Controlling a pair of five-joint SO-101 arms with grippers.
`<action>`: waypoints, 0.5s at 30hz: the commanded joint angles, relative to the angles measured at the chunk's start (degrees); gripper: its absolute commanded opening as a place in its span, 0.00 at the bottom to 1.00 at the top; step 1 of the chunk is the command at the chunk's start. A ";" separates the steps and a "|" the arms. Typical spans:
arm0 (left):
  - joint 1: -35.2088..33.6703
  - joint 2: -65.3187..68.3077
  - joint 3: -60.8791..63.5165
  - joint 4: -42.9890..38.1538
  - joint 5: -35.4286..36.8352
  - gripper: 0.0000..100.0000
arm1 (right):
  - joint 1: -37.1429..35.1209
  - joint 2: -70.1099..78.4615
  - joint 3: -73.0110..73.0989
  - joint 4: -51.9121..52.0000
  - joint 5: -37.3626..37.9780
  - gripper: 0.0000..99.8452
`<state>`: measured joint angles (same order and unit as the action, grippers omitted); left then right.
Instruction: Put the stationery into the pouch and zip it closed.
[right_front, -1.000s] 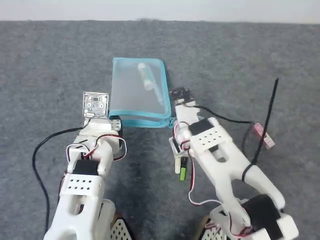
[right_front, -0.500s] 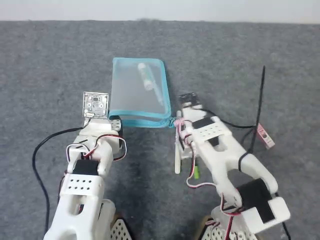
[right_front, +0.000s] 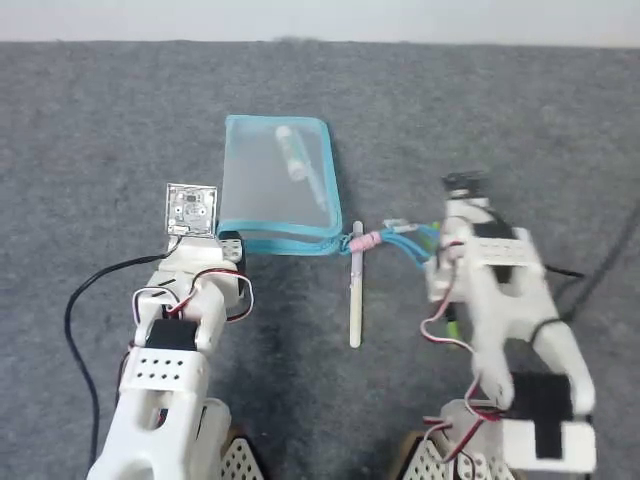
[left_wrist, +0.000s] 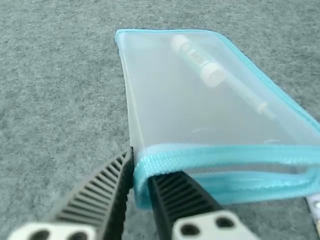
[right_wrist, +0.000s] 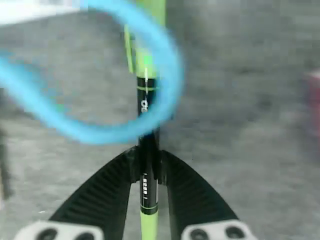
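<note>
A clear pouch (right_front: 275, 190) with a blue zip edge lies on the grey mat, with a white tube (right_front: 292, 150) inside it. My left gripper (left_wrist: 140, 167) is shut on the pouch's (left_wrist: 200, 110) near corner, at the zip seam; the tube (left_wrist: 197, 60) shows through the plastic. To the right, my right gripper (right_wrist: 147, 155) is shut on a green and black pen (right_wrist: 146, 125). A blue cord loop (right_wrist: 100, 125) hangs around that pen. From above, the cord (right_front: 405, 238) runs from the pouch's zip end to the right arm. A white pen (right_front: 356, 285) lies loose on the mat.
A pink bead (right_front: 368, 240) sits on the cord near the zip end. The left arm's white body (right_front: 180, 340) and the right arm's body (right_front: 500, 300) take up the near side of the mat. A black cable (right_front: 80, 300) trails at the left.
The right arm has swung to the right with the green pen, drawing the blue cord out from the pouch's zip end and uncovering the white pen. The left arm has kept still.
</note>
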<state>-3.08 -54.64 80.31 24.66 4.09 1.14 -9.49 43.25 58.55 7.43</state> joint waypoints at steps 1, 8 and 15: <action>-0.18 -1.14 -2.07 -1.76 -0.18 0.01 | 6.29 -6.81 -2.73 1.01 4.13 0.01; -0.44 -1.14 -1.98 -1.49 0.00 0.01 | 8.84 -4.35 -11.25 3.65 11.96 0.01; -0.62 -1.14 -1.45 -1.49 -0.09 0.01 | 10.86 10.68 -27.16 9.63 17.93 0.01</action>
<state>-3.08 -54.64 80.31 24.66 4.09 10.90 -2.81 23.91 66.20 22.90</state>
